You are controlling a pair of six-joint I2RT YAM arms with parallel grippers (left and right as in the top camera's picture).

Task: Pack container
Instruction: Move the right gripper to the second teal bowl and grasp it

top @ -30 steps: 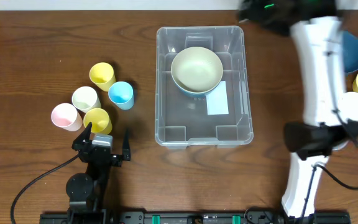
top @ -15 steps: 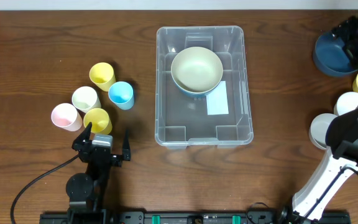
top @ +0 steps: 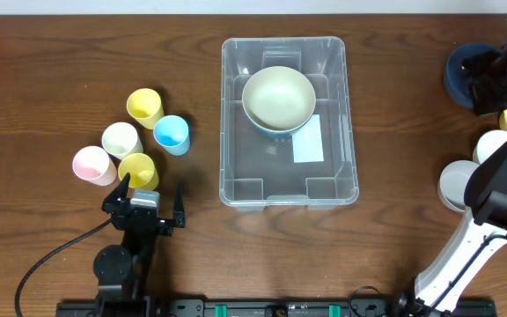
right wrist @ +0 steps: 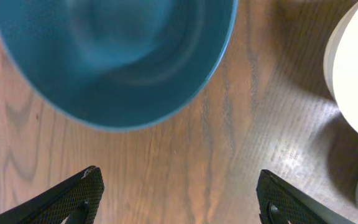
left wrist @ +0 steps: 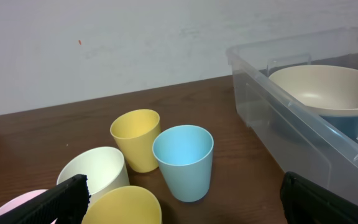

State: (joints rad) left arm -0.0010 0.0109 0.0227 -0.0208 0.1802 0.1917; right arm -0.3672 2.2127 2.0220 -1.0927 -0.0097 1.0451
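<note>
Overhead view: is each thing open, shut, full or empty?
container: no lid, cream bowl inside.
cream bowl: upright, empty.
dark blue bowl: upright, empty, outside the container.
far yellow cup: upright, empty.
light blue cup: upright, empty.
white cup: upright, empty.
pink cup: upright, empty.
near yellow cup: upright, empty.
left gripper: open, empty.
right gripper: open, empty.

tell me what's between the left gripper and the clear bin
Nothing: in the overhead view only bare table separates the left gripper from the bin.

Clear container [top: 271,167], white label [top: 308,141], cream bowl [top: 278,97]. At nine o'clock: yellow cup [top: 144,106], light-blue cup [top: 172,133], pink cup [top: 92,164]. Dark blue bowl [top: 461,70] at two o'clock. Brown wood-grain surface [top: 60,70].
</note>
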